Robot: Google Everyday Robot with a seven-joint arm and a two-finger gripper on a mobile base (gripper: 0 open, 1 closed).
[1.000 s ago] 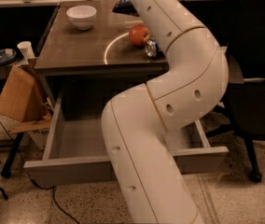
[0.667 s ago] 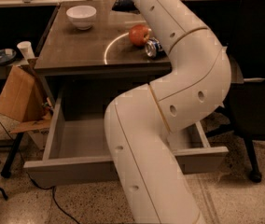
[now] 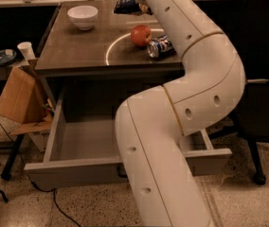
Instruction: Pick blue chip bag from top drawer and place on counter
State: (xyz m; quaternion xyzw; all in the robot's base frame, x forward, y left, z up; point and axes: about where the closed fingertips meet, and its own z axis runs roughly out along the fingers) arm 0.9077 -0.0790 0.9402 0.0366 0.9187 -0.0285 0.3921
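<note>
Nearest of all, the top drawer (image 3: 77, 167) stands pulled out below and in front of the apple (image 3: 141, 35). What shows of its floor is bare, though the robot's thick white arm (image 3: 172, 126) rises across its right part and hides the rest. From there the arm bends up and reaches past the right side of the apple toward the back of the counter (image 3: 77, 56). A blue-and-silver soda can (image 3: 160, 47) lies on its side just right of and in front of the apple, close against the arm. By my reading this is the first hazard: any sideways sweep or careless pull-back of that link could knock the can, which would roll freely, or push the apple across the white circle (image 3: 110, 51) toward the counter's front edge and the open drawer. A white bowl (image 3: 83, 17) sits behind and well to the left of the apple, out of the arm's line. Farthest back, behind the apple and slightly left of it, the blue chip bag (image 3: 126, 1) is at the counter's far edge. The gripper (image 3: 144, 7) is just beside its right end, mostly hidden by the wrist. It is still clamped on the bag, but whether the bag fully rests on the surface cannot be told. So near the rear edge, a light, crinkly bag set down off-balance or dragged on release could slide off the back.
</note>
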